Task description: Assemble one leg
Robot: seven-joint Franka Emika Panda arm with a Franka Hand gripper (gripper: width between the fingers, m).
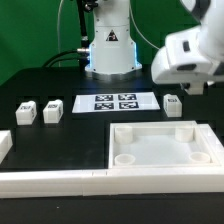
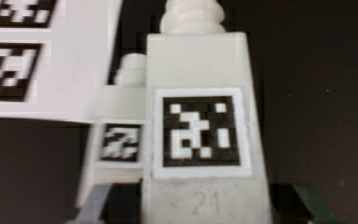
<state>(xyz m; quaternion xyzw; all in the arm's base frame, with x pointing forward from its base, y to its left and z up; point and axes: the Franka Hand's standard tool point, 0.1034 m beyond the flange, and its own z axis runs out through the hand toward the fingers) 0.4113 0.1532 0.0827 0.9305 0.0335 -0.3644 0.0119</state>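
Observation:
In the wrist view a leg (image 2: 197, 120), a white block with a black-and-white tag and a threaded tip, fills the middle and stands between the dark fingers (image 2: 307, 203) of my gripper (image 2: 202, 207), which is shut on it. In the exterior view my gripper (image 1: 196, 86) hangs at the upper right, above the table, and the held leg is mostly hidden there. Another leg (image 1: 172, 104) lies on the table just below it and shows behind the held one in the wrist view (image 2: 119, 142). Two more legs (image 1: 26, 110) (image 1: 52, 111) lie at the exterior view's left.
The marker board (image 1: 111, 102) lies mid-table and also shows in the wrist view (image 2: 25, 50). The large white tray (image 1: 165, 131) with corner sockets sits at the front right. A long white rail (image 1: 50, 181) runs along the front. The robot base (image 1: 110, 45) stands at the back.

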